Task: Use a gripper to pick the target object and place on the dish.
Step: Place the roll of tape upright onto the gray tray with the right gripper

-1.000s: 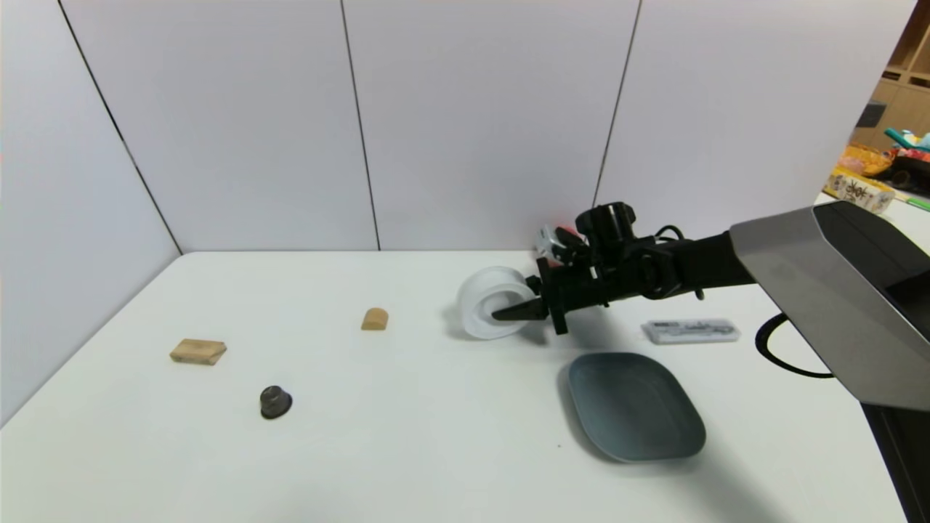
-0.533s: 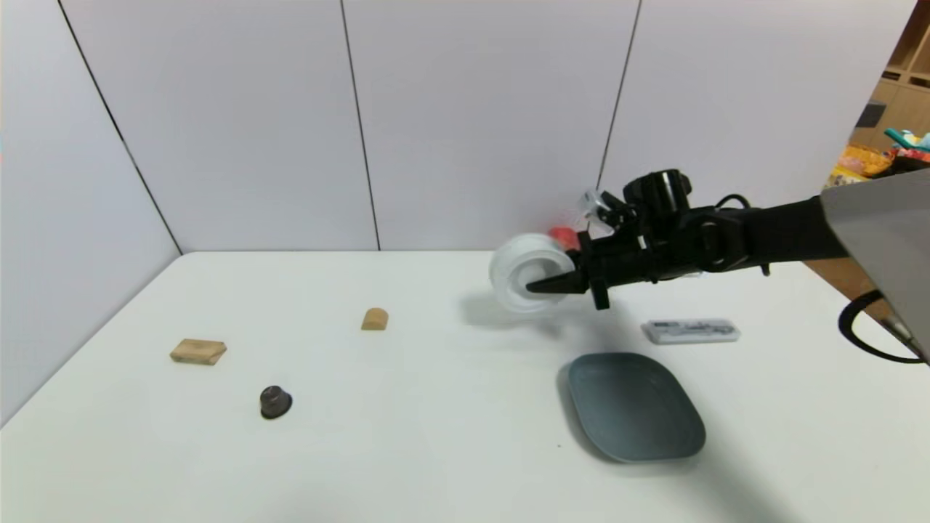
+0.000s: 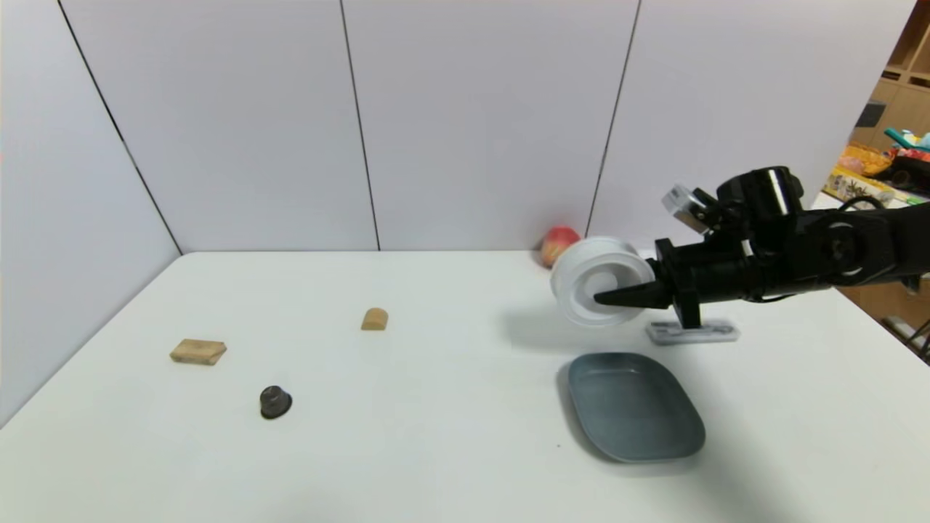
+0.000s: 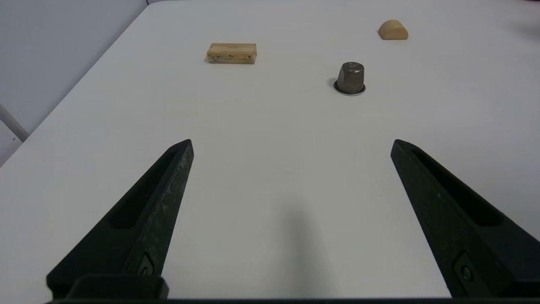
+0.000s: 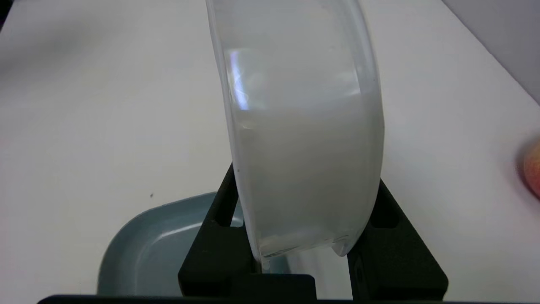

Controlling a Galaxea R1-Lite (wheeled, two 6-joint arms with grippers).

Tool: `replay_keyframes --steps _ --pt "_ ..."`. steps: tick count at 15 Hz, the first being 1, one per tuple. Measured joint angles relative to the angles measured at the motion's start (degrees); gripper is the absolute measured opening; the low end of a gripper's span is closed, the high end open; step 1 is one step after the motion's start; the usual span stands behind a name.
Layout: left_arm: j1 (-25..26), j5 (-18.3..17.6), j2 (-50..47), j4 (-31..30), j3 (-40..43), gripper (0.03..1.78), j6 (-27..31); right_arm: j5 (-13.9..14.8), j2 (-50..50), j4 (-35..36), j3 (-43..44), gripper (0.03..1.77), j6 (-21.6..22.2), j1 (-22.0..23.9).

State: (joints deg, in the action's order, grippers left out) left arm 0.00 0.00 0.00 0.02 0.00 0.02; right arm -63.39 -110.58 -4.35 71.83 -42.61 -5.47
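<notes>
The right black 2-fingered pincer (image 3: 617,296) is pinching the white see-through round plastic tub (image 3: 599,289), with 1 finger on each side of the tub's wall, as the right wrist view shows. The tub is up in the air above the white surface (image 3: 436,407), turned on its side so its hollow middle faces out to the front. It hangs past the far edge of the flat grey-blue plastic dish with rounded corners (image 3: 633,407), which lies on the surface nearer the robot. The tub looks thin and light, so it should be easy to carry. Its plastic looks smooth and a bit shiny, so I think it could slip or turn between the 2 thin fingers. It may bend a little if squeezed too hard. The wall near the rim, where the fingers sit now, seems a good place to hold it. Round things roll, so it should be laid flat on the dish, not on its edge. Just behind the pincer lies a small clear case (image 3: 692,332), and a red and yellow apple (image 3: 558,244) sits by the back wall. The left black pincer (image 4: 291,143) is spread wide and rests far off on the other side, near a small dark cap (image 4: 350,78), a wooden block (image 4: 231,53) and a rounded wooden piece (image 4: 393,30).
</notes>
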Motion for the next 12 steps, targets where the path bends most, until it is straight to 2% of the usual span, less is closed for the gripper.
replay_keyframes --steps 6,12 --pt "0.0 0.0 0.0 0.0 0.0 1.69 0.0 -0.1 10.1 0.3 -11.9 0.58 -1.0 3.7" --pt "0.0 0.0 0.0 0.0 0.0 1.69 0.0 -0.3 12.8 0.4 -21.3 0.58 -11.5 6.3"
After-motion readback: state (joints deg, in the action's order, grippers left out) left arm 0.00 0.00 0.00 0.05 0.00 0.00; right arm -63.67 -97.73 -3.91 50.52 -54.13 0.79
